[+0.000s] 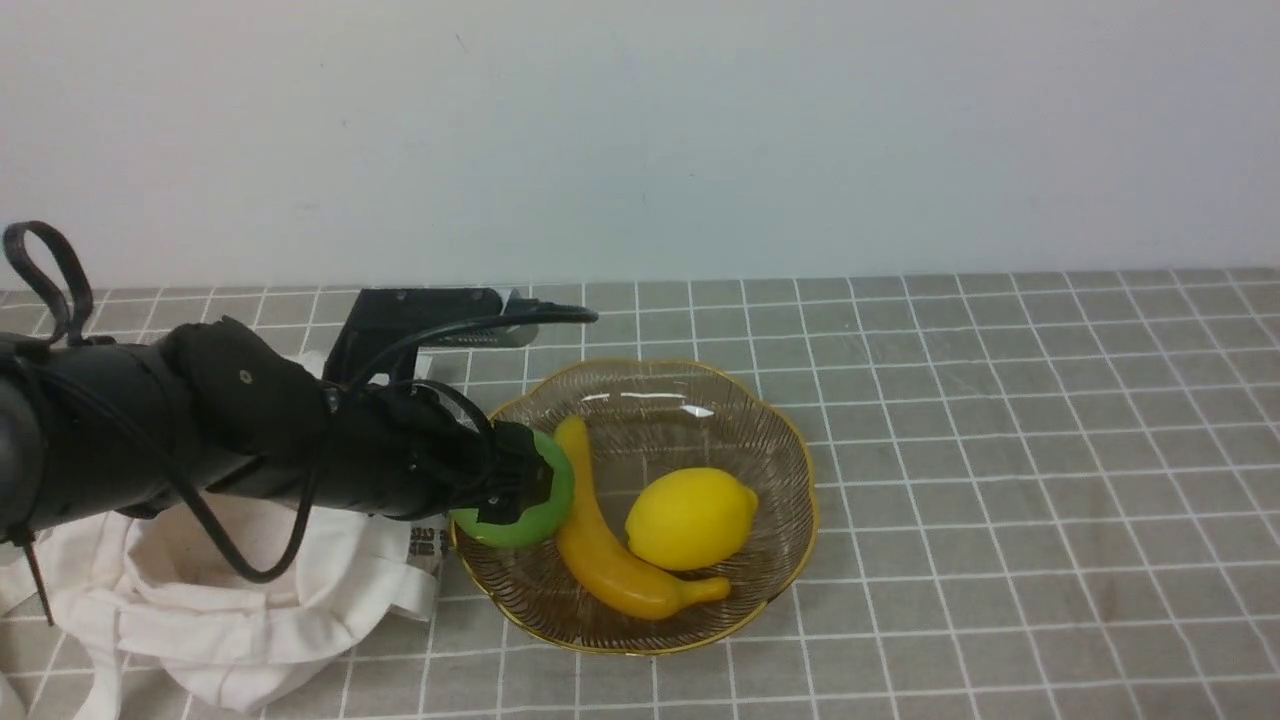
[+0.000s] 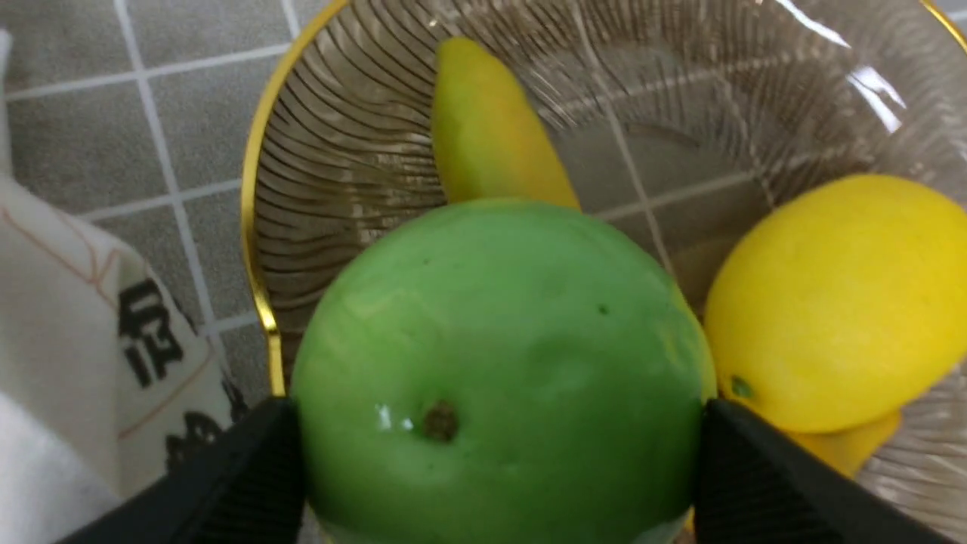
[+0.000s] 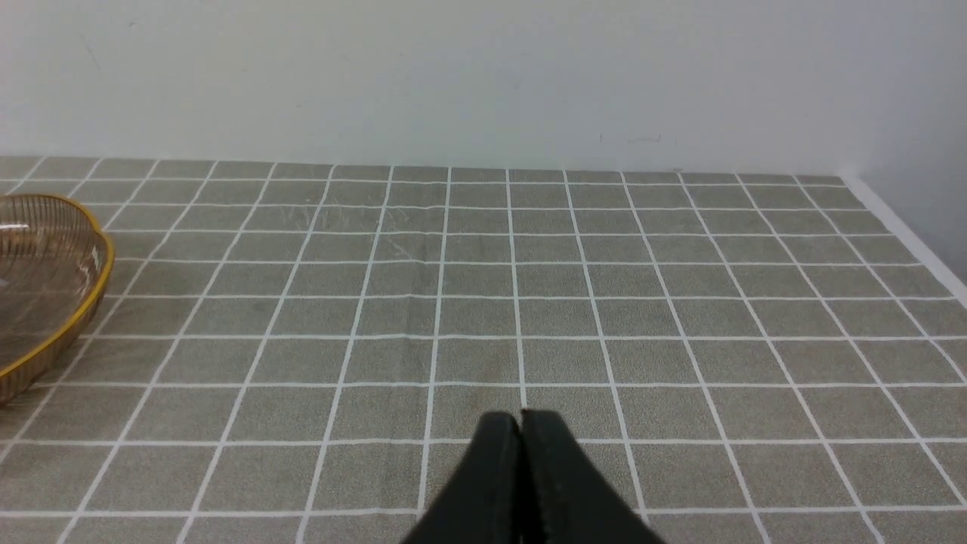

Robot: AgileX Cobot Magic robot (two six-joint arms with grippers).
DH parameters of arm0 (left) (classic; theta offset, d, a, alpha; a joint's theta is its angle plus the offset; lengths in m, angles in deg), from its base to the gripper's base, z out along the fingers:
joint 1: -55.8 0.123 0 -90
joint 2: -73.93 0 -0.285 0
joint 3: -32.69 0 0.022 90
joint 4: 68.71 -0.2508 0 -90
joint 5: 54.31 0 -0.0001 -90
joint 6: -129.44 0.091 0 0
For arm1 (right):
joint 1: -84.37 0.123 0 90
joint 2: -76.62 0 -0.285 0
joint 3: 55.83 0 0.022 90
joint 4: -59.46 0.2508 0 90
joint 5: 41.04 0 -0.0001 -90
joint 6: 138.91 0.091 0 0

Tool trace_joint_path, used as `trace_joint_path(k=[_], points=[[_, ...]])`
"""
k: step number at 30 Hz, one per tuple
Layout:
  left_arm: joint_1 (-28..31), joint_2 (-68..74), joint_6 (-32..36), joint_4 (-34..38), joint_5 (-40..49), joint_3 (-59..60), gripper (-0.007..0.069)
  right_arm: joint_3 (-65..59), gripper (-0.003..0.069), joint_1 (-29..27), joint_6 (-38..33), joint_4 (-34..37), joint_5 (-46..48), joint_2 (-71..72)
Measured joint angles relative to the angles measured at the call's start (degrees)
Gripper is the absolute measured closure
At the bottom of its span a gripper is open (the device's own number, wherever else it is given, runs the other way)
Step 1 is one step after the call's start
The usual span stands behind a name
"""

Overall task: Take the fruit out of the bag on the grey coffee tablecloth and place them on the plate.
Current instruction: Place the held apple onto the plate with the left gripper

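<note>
- At the left edge of the shallow brownish ribbed glass plate with a wavy gold rim (image 1: 700, 400), the left hand (image 1: 515, 485) grips a glossy round green apple (image 2: 498, 340). Its two black fingers (image 2: 249, 483) press against opposite sides of the fruit.
- The apple sits over the plate's left rim. Whether it touches the glass cannot be told.
- In the plate lie a long curved yellow banana (image 1: 600, 560) and, just right of it, a yellow oval lemon (image 1: 690, 518) that touches the banana.
- The floppy off-white cloth bag (image 1: 220, 610) lies crumpled just left of the plate, partly under the left arm. Black printed characters show on the side nearest the plate.
- The grey-taupe tablecloth with a thin white grid (image 1: 1000, 450) covers the worktop.
- The right hand (image 3: 520, 417) shows only in its wrist view. Its fingers are pressed together with nothing between them, above bare cloth well to the right of the plate.
</note>
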Motion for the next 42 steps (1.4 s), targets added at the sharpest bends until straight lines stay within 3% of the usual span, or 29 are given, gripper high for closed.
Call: trace_joint_path(k=[15, 42], points=[[0.0, -3.3, 3.2, -1.4, 5.6, -4.5, -0.0009, 0.0, 0.0673, 0.0, 0.0, 0.0, 0.0, 0.0], [0.0, -3.3, 2.3, -4.3, 9.2, -4.6, -0.0010, 0.0, 0.0673, 0.0, 0.0, 0.0, 0.0, 0.0]])
